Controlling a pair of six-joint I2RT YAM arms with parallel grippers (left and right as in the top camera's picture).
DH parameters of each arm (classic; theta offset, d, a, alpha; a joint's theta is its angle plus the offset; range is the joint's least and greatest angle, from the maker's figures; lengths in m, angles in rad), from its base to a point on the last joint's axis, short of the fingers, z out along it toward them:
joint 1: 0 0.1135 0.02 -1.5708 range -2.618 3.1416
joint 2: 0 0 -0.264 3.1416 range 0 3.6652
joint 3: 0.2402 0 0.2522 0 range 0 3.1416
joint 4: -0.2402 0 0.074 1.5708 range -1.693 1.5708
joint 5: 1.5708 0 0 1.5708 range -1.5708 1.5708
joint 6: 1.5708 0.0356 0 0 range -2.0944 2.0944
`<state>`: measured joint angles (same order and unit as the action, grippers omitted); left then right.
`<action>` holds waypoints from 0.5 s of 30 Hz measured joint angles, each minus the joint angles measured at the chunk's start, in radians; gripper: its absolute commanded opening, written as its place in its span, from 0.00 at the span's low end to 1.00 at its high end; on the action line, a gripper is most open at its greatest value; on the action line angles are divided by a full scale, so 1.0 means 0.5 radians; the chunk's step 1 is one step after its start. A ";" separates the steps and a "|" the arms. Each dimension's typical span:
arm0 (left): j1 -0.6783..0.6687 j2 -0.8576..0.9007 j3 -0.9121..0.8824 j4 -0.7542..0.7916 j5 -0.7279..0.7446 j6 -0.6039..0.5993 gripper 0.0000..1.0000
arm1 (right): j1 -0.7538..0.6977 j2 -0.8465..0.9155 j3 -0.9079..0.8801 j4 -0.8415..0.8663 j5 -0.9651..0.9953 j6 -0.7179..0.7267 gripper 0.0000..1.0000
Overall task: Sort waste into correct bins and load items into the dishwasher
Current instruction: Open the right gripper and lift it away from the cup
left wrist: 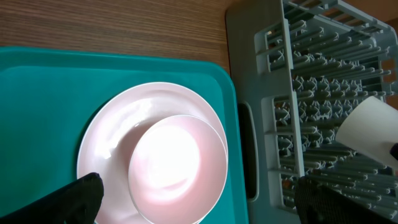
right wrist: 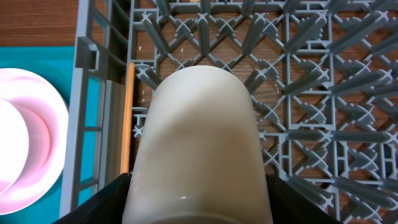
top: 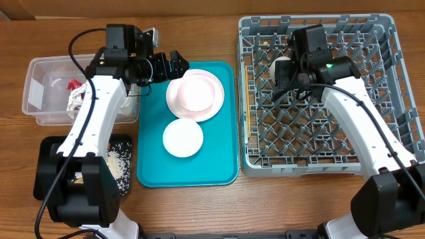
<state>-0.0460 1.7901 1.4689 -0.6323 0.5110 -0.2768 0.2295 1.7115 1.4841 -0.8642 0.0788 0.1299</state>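
A white bowl (left wrist: 177, 168) is sitting on a plate (left wrist: 106, 140) on a teal tray (left wrist: 50, 93), beside a grey dish rack (left wrist: 298, 93). A white cup (left wrist: 370, 130) is showing over the rack at the right edge. The left gripper (left wrist: 202, 205) is holding its dark fingertips (left wrist: 81, 199) wide apart.

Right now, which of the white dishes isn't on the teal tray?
The small cup: gripped by the right fingers above the grey rack, while the plate, the bowl stacked on it and the lone bowl sit on the teal tray.
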 measured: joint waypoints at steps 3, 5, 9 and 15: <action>0.000 0.000 0.000 0.000 0.000 0.000 1.00 | 0.000 0.014 -0.001 -0.026 0.009 0.000 0.28; 0.000 0.000 0.000 0.001 0.000 0.000 1.00 | 0.000 0.036 -0.002 -0.037 0.012 0.000 0.28; 0.000 0.000 0.000 0.001 0.000 0.000 1.00 | 0.000 0.063 -0.004 -0.040 0.013 0.000 0.28; 0.000 0.000 0.000 0.000 0.000 0.000 1.00 | 0.000 0.065 -0.004 -0.108 0.014 0.000 0.34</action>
<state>-0.0460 1.7901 1.4689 -0.6323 0.5110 -0.2768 0.2295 1.7439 1.4822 -0.9180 0.0860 0.1299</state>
